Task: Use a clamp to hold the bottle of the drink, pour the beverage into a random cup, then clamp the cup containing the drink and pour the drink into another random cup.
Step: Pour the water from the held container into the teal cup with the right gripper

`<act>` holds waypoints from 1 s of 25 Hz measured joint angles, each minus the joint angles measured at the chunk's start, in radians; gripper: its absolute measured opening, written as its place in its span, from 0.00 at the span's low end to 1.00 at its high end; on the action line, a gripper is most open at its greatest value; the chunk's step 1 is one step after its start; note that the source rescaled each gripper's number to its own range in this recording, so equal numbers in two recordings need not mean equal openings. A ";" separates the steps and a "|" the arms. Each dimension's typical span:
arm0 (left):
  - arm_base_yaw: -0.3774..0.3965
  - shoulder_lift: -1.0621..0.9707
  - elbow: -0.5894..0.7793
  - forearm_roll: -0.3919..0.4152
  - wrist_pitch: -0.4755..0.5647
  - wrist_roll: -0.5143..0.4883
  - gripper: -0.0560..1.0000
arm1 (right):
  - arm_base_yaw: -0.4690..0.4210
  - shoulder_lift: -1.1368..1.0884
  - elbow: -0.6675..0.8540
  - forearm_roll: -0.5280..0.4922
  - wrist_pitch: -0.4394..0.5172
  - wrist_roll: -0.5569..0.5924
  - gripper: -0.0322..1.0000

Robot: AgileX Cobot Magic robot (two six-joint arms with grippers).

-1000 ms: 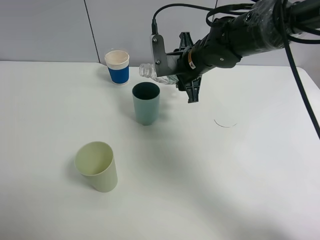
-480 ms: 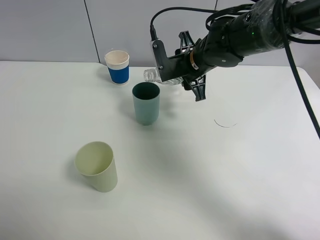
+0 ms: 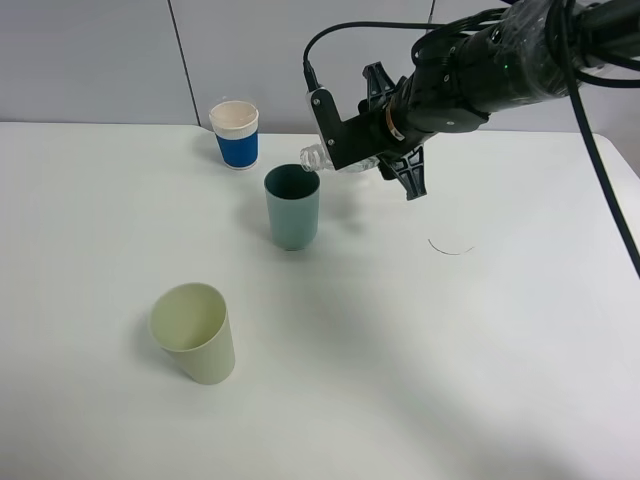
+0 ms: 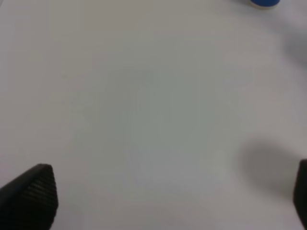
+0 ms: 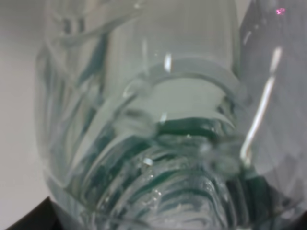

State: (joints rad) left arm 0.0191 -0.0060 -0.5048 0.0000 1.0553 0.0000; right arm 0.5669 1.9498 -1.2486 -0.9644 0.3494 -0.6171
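High view: a white table (image 3: 480, 360) against a grey wall. From the upper right of the frame a black arm (image 3: 500, 70) reaches toward the centre. Its right tool (image 3: 360, 158) is clamped on a clear bottle (image 3: 325, 157), which lies nearly on its side, open mouth pointing left and sitting just above the right rim of the teal cup (image 3: 292, 207). The teal cup stands upright at upper centre. Whether liquid is running out cannot be told.

A blue-sleeved cup (image 3: 236, 134) stands behind and left of the teal cup. A pale green cup (image 3: 195, 333) stands well apart at lower left.

Right wrist view: the bottle (image 5: 144, 120) fills the frame, ridged and transparent, with green showing through it.

Left wrist view: the left tool (image 4: 165, 199) is spread wide over bare table, dark fingertips (image 4: 31, 194) at the lower corners, grasping nothing.
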 joint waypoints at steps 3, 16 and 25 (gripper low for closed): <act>0.000 0.000 0.000 0.000 0.000 0.000 1.00 | 0.000 0.000 0.000 -0.012 0.001 0.000 0.04; 0.000 0.000 0.000 0.000 -0.001 0.000 1.00 | 0.000 0.000 0.000 -0.073 0.027 0.001 0.04; 0.000 0.000 0.000 0.000 -0.001 0.000 1.00 | 0.002 0.000 -0.019 -0.082 0.046 0.008 0.04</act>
State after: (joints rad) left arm 0.0191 -0.0060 -0.5048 0.0000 1.0543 0.0000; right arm 0.5688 1.9498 -1.2679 -1.0462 0.3959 -0.6096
